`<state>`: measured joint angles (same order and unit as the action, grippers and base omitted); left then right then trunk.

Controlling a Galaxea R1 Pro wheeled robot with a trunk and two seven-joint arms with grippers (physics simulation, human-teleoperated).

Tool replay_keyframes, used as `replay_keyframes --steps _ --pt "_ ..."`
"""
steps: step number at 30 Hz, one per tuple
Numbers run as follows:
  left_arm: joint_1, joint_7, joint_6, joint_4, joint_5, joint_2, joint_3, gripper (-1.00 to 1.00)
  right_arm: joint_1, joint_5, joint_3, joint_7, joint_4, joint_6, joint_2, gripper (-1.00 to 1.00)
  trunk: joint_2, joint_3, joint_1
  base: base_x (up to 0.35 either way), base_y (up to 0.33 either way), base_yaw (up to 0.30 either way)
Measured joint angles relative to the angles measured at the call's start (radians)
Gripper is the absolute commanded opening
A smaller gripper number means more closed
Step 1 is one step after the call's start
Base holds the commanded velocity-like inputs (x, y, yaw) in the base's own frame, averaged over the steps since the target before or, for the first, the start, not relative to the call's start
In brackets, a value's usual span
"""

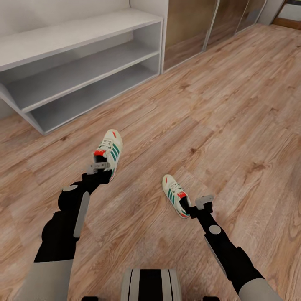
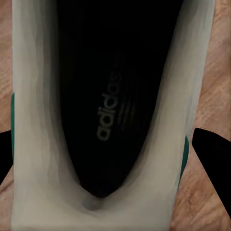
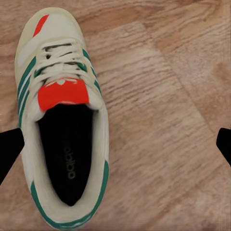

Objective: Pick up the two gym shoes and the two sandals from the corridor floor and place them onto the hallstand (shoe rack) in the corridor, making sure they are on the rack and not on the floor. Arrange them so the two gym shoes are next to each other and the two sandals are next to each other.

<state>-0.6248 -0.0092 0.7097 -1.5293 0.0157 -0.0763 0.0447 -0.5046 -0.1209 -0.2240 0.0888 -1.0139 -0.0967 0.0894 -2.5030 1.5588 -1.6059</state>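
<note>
Of the two white gym shoes with teal stripes, the right one lies on the wood corridor floor (image 1: 234,108) and the left one is held up in my left gripper. My left gripper (image 1: 98,167) straddles the heel of the left gym shoe (image 1: 110,147), and in the left wrist view its fingers (image 2: 214,163) press against both sides of the shoe's dark opening (image 2: 108,110). My right gripper (image 1: 201,204) stands open just above the heel of the right gym shoe (image 1: 174,193). In the right wrist view that shoe (image 3: 60,120) lies between the open fingers, close to the left one. The white-grey hallstand (image 1: 83,31) stands at the far left. The sandals are out of view.
Brown cabinet doors (image 1: 190,29) line the wall to the right of the hallstand. Open wood floor stretches to the right and between the shoes and the rack. The robot's base (image 1: 150,284) shows at the bottom edge.
</note>
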Motion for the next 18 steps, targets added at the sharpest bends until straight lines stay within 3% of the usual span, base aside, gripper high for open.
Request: replay_keyframes --steps 8,18 --pt "-0.001 0.000 0.001 0.000 -0.002 0.000 -0.008 -1.00 0.000 -0.004 -0.001 0.000 0.001 0.000 -0.001 1.00 -0.001 0.019 -0.001 0.000 0.000 0.068" --pt "-0.001 0.000 0.001 0.000 -0.002 0.000 -0.008 -1.00 0.000 -0.006 0.000 0.000 0.001 0.000 -0.001 1.00 -0.003 0.060 -0.005 0.000 0.000 0.103"
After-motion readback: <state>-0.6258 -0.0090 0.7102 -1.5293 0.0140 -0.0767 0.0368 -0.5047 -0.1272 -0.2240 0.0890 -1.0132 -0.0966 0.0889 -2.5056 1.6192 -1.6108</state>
